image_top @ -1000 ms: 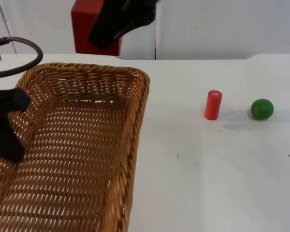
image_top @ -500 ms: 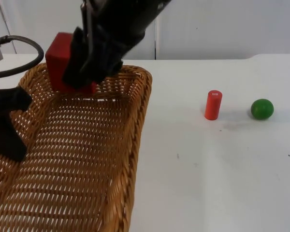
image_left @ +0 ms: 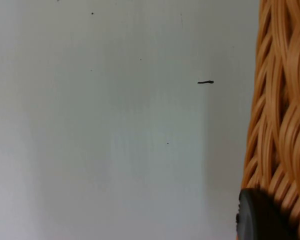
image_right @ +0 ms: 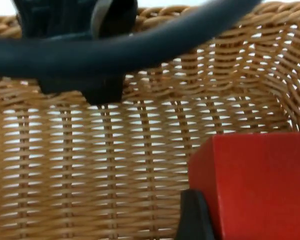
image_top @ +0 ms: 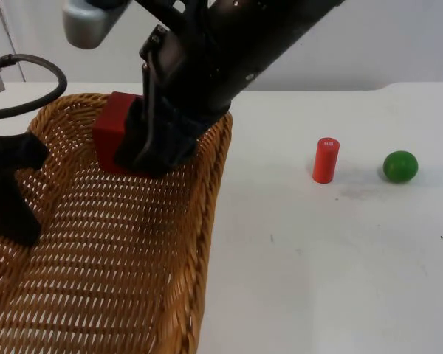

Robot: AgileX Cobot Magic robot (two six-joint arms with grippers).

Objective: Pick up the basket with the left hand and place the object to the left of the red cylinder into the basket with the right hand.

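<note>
Parts you cannot see well

The right end effector point(image_top: 144, 151) covers much of the red block point(image_top: 112, 136), so its fingers' grip is hard to see. The basket point(image_top: 207, 221) runs off the edge at 6 and 9 o'clock. The left end effector point(image_top: 11, 199) is cut off too; whether it grips cannot be told.

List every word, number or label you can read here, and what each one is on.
Red cylinder: small white marking on its top face, too small to read.
Red block, held in the right gripper over the basket: no text.
Green ball: no text.
Left gripper at the basket's rim: no text.
</note>
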